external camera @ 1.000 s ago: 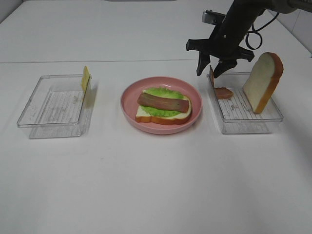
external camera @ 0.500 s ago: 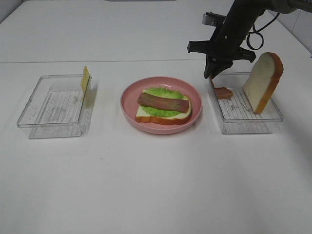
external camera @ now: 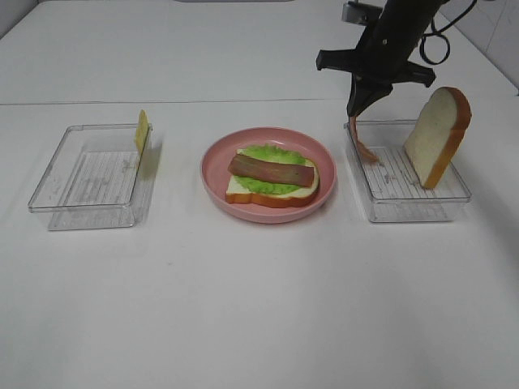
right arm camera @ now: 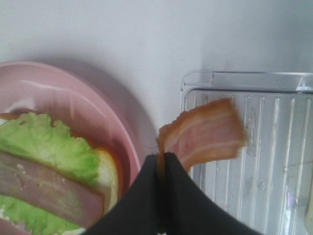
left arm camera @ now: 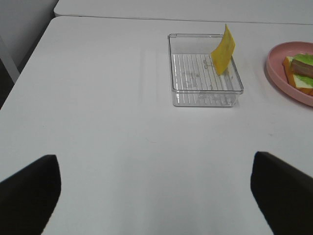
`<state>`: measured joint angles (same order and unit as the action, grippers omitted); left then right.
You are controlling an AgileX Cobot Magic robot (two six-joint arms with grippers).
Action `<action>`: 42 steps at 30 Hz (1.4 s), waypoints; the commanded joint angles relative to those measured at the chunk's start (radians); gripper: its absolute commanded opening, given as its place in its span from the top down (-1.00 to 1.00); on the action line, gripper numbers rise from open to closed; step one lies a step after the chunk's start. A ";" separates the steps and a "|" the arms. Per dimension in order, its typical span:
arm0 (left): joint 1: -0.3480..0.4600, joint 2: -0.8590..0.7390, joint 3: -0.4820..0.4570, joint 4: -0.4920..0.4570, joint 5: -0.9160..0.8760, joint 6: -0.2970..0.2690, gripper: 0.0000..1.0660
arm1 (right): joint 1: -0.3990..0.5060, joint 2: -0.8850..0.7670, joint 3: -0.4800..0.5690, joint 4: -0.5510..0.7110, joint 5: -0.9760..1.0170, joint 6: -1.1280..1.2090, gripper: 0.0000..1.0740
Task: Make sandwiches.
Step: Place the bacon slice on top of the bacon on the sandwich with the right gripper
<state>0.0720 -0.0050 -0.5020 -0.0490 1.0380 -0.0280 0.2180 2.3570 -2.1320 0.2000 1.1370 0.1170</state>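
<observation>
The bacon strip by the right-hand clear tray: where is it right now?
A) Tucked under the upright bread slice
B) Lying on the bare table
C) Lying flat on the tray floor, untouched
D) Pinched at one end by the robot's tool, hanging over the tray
D: the right tool is shut on one end of the bacon strip, and the rest of the strip hangs down over the clear tray.
</observation>
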 commanded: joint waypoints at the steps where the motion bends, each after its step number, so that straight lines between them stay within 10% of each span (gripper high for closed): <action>1: 0.001 -0.021 0.002 -0.009 -0.005 0.000 -0.92 | -0.003 -0.062 -0.005 0.001 0.034 0.004 1.00; 19: 0.001 -0.021 0.002 -0.012 -0.005 0.000 -0.92 | 0.125 -0.235 -0.002 0.135 0.132 -0.082 1.00; 42: 0.001 -0.021 0.002 -0.012 -0.005 0.000 -0.92 | 0.265 -0.045 0.000 0.341 -0.032 -0.197 1.00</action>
<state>0.0720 -0.0050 -0.5020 -0.0520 1.0380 -0.0280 0.4800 2.3070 -2.1320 0.5360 1.1150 -0.0630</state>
